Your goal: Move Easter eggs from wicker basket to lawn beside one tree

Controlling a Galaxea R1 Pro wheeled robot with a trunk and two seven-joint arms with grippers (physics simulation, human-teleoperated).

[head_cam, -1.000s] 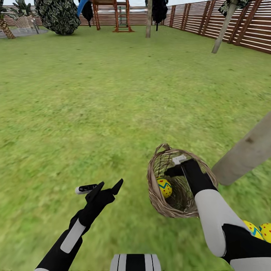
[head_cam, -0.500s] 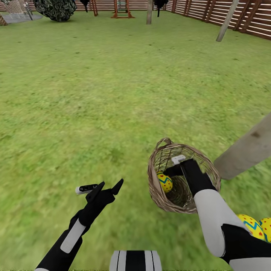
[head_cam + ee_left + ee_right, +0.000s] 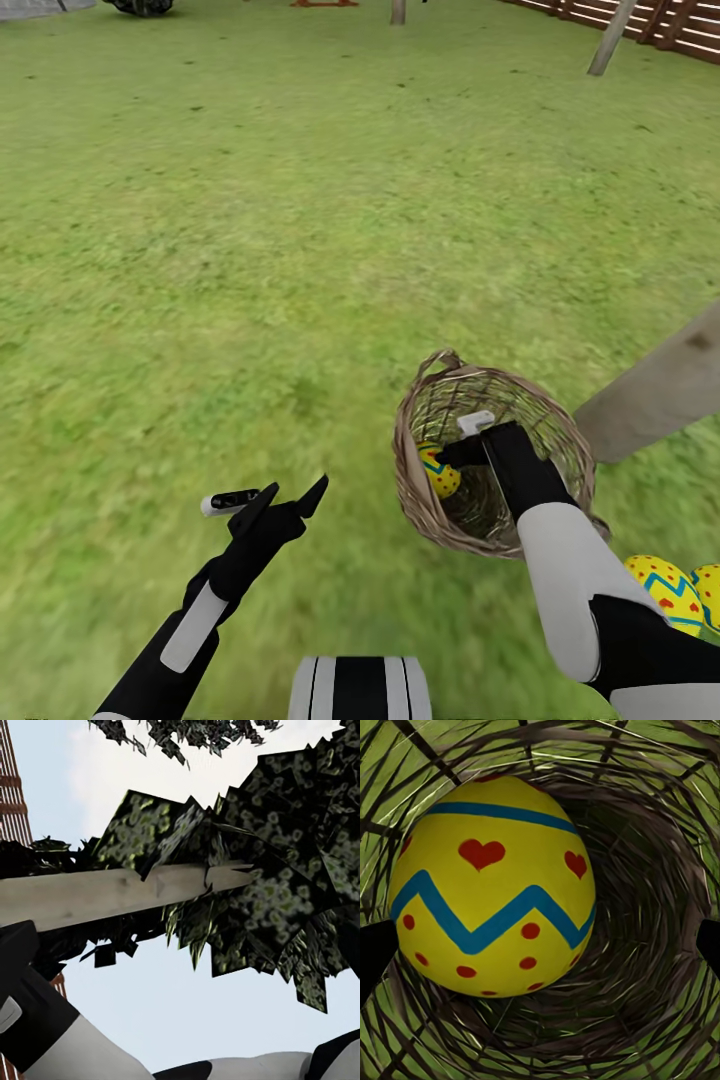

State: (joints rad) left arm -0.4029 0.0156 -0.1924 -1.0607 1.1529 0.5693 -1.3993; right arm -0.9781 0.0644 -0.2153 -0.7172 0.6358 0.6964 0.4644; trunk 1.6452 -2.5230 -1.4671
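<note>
The wicker basket (image 3: 545, 425) lies tilted on the lawn (image 3: 250, 250), just left of a pale tree trunk (image 3: 660, 395). One yellow egg with blue zigzag bands (image 3: 438, 474) rests inside it, and it looms large (image 3: 491, 885) in the right wrist view. My right gripper (image 3: 458, 455) reaches into the basket, open, its dark fingertips (image 3: 375, 952) wide apart beside the egg and off it. Two more yellow eggs (image 3: 665, 592) lie on the grass near the trunk, partly behind my right arm. My left gripper (image 3: 290, 492) hovers open over the grass with nothing in it.
The same trunk (image 3: 112, 896) and dark speckled leaves (image 3: 285, 870) show against the sky in the left wrist view. A second slanted trunk (image 3: 612, 40) and a slat fence (image 3: 680, 25) stand far right. Open grass stretches ahead and left.
The whole head view has tilted downward, so the fence and play frame have mostly slid off the top. Against the basket, my right gripper sits a little deeper. The left arm is unchanged.
</note>
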